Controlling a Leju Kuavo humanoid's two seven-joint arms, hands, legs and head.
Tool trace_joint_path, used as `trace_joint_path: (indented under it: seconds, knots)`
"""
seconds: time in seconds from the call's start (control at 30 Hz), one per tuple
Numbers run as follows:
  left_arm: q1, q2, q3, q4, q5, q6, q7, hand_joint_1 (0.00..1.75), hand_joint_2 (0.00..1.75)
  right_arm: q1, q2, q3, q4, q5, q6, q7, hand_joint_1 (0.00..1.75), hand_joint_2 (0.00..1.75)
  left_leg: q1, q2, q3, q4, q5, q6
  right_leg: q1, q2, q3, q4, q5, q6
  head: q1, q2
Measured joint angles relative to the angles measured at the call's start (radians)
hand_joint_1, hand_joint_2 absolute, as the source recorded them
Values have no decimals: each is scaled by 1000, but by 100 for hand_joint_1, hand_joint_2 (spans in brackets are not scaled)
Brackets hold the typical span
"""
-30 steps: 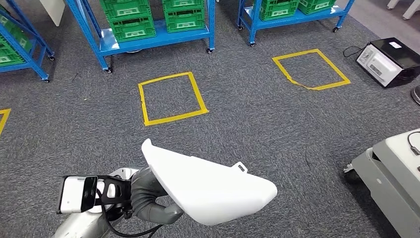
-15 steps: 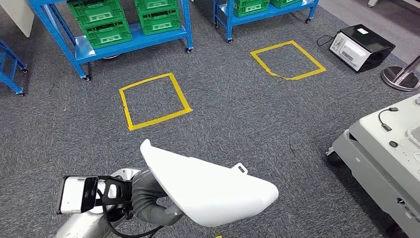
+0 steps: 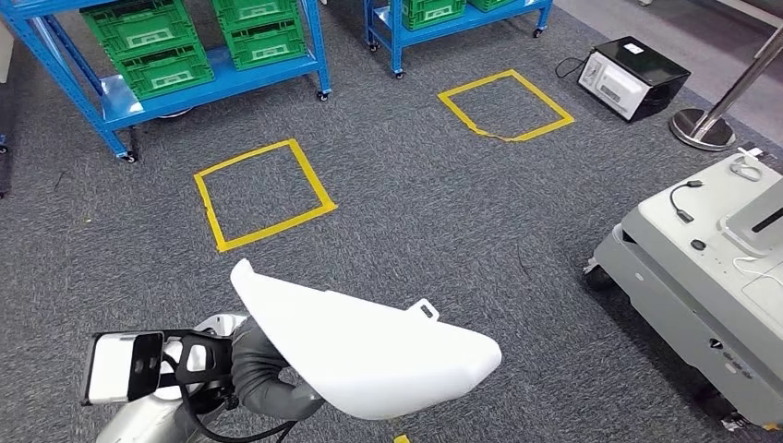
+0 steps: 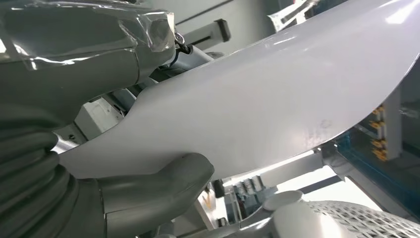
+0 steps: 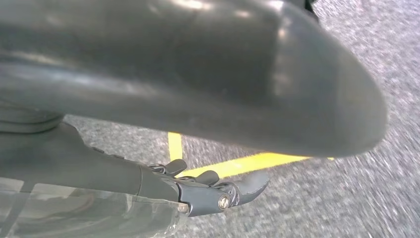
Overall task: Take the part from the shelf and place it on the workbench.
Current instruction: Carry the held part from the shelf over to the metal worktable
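A big white curved shell part (image 3: 369, 346) is being held by the left hand (image 3: 263, 374) down in the lower left of the head view, well off the floor. In the left wrist view the grey thumb (image 4: 158, 186) is pressed against one face of the part (image 4: 257, 104), and the rest of that hand (image 4: 74, 59) is wrapped over the other side, so the panel is pinched between them. A small tab (image 3: 425, 308) can be seen sticking up from the part's top edge.

The right hand (image 5: 208, 191) is seen in its own wrist view over grey carpet and a strip of yellow tape (image 5: 237, 164). Its dark fingers (image 5: 250, 183) look loosely extended with nothing in them, though the view is pretty blurry and half blocked by the hand's own dark rounded thumb, so that's only probably right.

Around the scene: two yellow tape squares are laid on the carpet, one (image 3: 263, 194) in the middle left and one (image 3: 504, 104) in the upper middle. Blue wheeled shelf racks (image 3: 125, 92) loaded with green crates (image 3: 148, 41) are parked along the top left. A black and white box-shaped device (image 3: 632, 78) is sat at the upper right, with a round metal post base (image 3: 702, 129) just beside it. A grey wheeled workbench (image 3: 711, 277) with cables on top is found along the right edge, well apart from the part.
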Motion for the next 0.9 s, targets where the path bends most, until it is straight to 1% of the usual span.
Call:
trace_joint_path:
  seconds: [0.03,0.07,0.1,0.13,0.17,0.2,0.23,0.27,0.3,0.33,0.37,0.4,0.43,0.5,0.53,0.57,0.6,0.67,0.7,0.73,0.77,0.8,0.83,0.87,0.9]
  knots:
    - [0,0,2,-5,0,-2,-2,173,175,3,6,0,-18,5,12,-3,0,0,1,6,5,-10,7,5,1,-9,-6,9,-6,2,1,0]
    - [1,-1,4,-10,0,-4,-5,173,175,5,11,0,-39,10,23,-6,0,0,3,13,10,-19,13,11,3,-22,-21,38,-21,0,2,0]
    - [4,-1,6,-14,0,-7,-7,173,175,6,16,0,-60,15,33,-8,0,0,3,20,13,-25,18,15,3,-37,-48,93,-48,-4,4,0]
    - [7,0,8,-17,0,-10,-9,173,175,5,20,0,-79,18,40,-10,0,0,0,26,11,-26,20,18,5,-47,-81,163,-78,-7,5,0]
    - [11,0,9,-20,0,-14,-10,173,175,5,24,-1,-97,22,47,-11,0,0,-2,32,9,-26,20,19,5,-50,-113,234,-104,-7,6,0]
    - [15,0,9,-23,0,-16,-10,173,175,6,29,-1,-113,25,53,-11,0,0,-4,37,8,-26,21,19,5,-51,-133,280,-118,-4,6,0]
    - [18,0,10,-26,1,-18,-11,173,175,7,34,-1,-127,27,58,-11,0,0,-6,40,7,-25,21,20,5,-52,-132,286,-115,1,6,0]
    - [19,1,11,-30,1,-18,-11,173,175,9,39,-2,-142,30,63,-11,0,0,-6,42,7,-24,21,20,5,-53,-109,249,-98,9,6,0]
    - [20,1,13,-35,1,-18,-11,173,175,11,45,-2,-159,33,68,-11,0,0,-7,43,7,-21,20,19,5,-55,-68,176,-72,15,7,0]
    - [20,1,15,-40,1,-17,-11,173,175,12,50,-2,-175,35,74,-11,0,0,-9,43,6,-18,19,16,6,-58,-25,99,-49,17,7,0]
    - [20,1,18,-45,2,-16,-11,173,175,12,55,-2,-191,36,80,-11,0,0,-12,44,3,-13,17,13,8,-60,8,38,-32,13,7,0]
    - [21,1,21,-50,2,-15,-11,173,175,11,59,-3,-205,37,85,-11,0,0,-14,44,1,-10,16,9,10,-62,27,1,-22,6,7,0]
    - [21,2,24,-54,3,-15,-11,173,175,11,63,-3,-217,39,89,-11,0,0,-16,44,-2,-8,16,4,13,-62,31,-8,-20,-3,6,0]
    - [23,4,28,-62,4,-15,-12,173,175,11,72,-4,-237,41,95,-11,0,0,-13,43,-6,-6,16,-5,11,-61,29,-10,-14,-16,7,0]
    - [23,5,30,-66,4,-15,-13,173,175,11,76,-5,-245,42,96,-11,0,0,-12,43,-11,3,8,-10,9,-61,29,-12,-12,-21,6,0]
    - [23,6,31,-69,4,-16,-13,173,175,11,78,-6,-252,42,96,-11,0,0,-9,42,-22,27,-11,-16,6,-61,29,-14,-10,-26,4,0]
    - [23,7,34,-71,4,-16,-14,173,175,11,81,-6,-257,42,97,-11,0,0,-6,42,-43,73,-39,-23,5,-61,28,-14,-9,-30,3,0]
    - [26,9,38,-73,4,-17,-14,173,175,11,85,-6,-267,42,100,-10,0,0,2,42,-103,207,-104,-33,6,-60,24,-14,-7,-35,0,0]
    - [30,10,42,-73,3,-19,-14,173,175,12,88,-5,-271,42,103,-9,0,0,5,42,-127,261,-123,-36,7,-62,22,-14,-6,-36,0,0]
    - [34,11,46,-74,2,-21,-15,173,175,14,89,-2,-274,42,103,-8,0,0,7,42,-136,282,-121,-37,8,-64,22,-14,-6,-37,0,0]
    - [39,12,51,-76,1,-23,-15,173,175,16,90,4,-277,42,101,-6,0,0,10,43,-126,263,-102,-38,8,-67,22,-13,-5,-38,0,0]
    - [42,13,57,-79,0,-25,-16,173,175,18,89,12,-278,42,96,-5,0,0,11,48,-94,201,-66,-37,8,-70,23,-13,-5,-38,0,0]
    - [44,14,62,-82,-1,-26,-18,173,175,19,88,21,-278,42,89,-5,0,0,11,61,-55,124,-34,-35,8,-73,25,-13,-5,-37,0,0]
    - [45,14,68,-86,-3,-27,-19,173,175,20,87,28,-277,42,80,-5,0,0,8,72,-23,58,-11,-32,11,-77,25,-13,-4,-35,0,0]
    - [45,15,73,-89,-4,-28,-21,173,175,22,84,35,-276,42,72,-5,0,0,4,82,-2,12,2,-27,13,-81,25,-13,-3,-31,1,0]
